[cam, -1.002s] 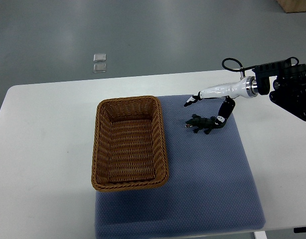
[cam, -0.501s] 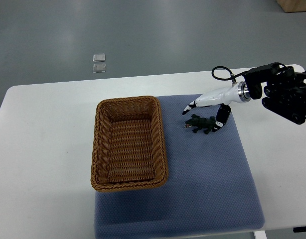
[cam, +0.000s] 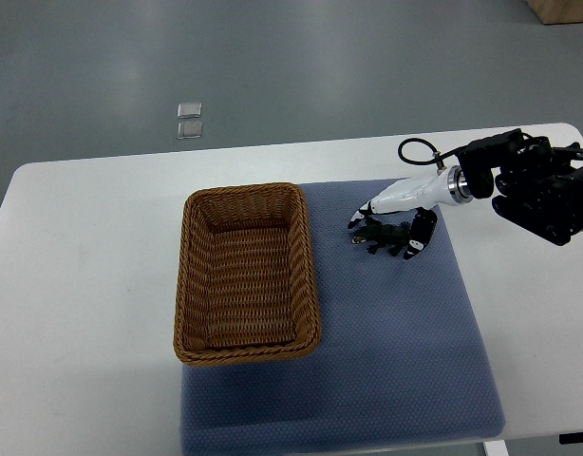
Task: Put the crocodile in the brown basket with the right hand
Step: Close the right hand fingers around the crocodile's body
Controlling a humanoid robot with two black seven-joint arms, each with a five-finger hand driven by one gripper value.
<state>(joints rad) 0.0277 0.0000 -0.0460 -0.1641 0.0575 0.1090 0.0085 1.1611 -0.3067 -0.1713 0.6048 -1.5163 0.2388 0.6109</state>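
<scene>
A small dark green toy crocodile [cam: 379, 237] lies on the blue mat [cam: 386, 342], just right of the brown wicker basket [cam: 246, 274]. My right hand [cam: 384, 235] reaches in from the right edge and is down on the crocodile. Its white fingers [cam: 382, 201] curve over the head end, while the thumb [cam: 419, 234] is at the tail end, so the toy lies between them, not yet gripped. The crocodile still rests on the mat. The basket holds nothing. The left arm does not show.
The mat covers the right-middle of a white table [cam: 83, 285]. The basket stands on the mat's left edge, about one hand-width from the crocodile. Two small clear squares [cam: 189, 121] lie on the grey floor beyond the table.
My right hand has swung down and slightly left, and its fingers have come down around the crocodile. The crocodile and basket have stayed where they were.
</scene>
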